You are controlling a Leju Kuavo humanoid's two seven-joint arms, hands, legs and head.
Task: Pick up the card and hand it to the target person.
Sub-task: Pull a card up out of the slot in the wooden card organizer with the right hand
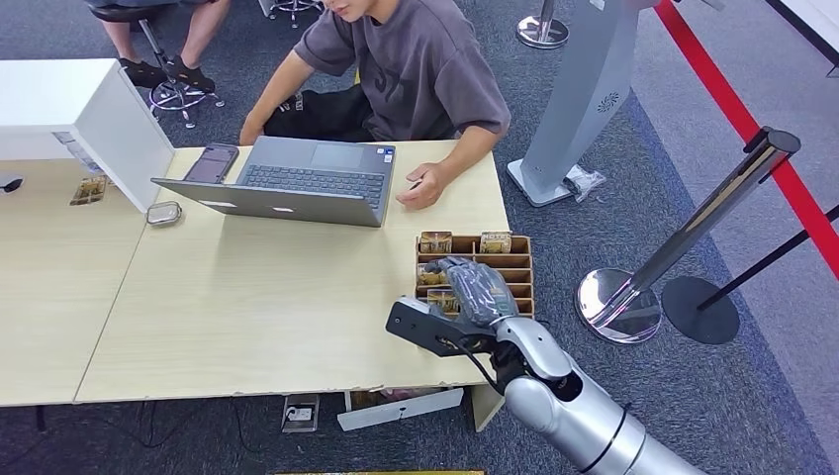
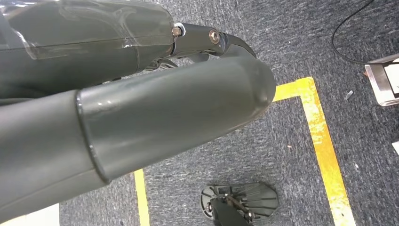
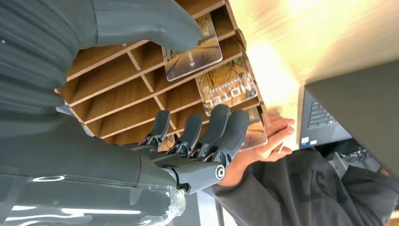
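A wooden card rack stands at the table's right edge, with picture cards upright in its far slots. My right hand hovers right over the rack's near slots, holding nothing. In the right wrist view its fingers are stretched out and apart over the rack, and the thumb reaches beside a landscape card above a "HOTEL" card. The seated person rests a hand on the table just beyond the rack. My left hand hangs over the carpet, empty.
An open laptop sits in front of the person, a phone and small tin to its left. A white box stands at far left. Stanchion bases and a red belt are on the right. Yellow floor tape runs below.
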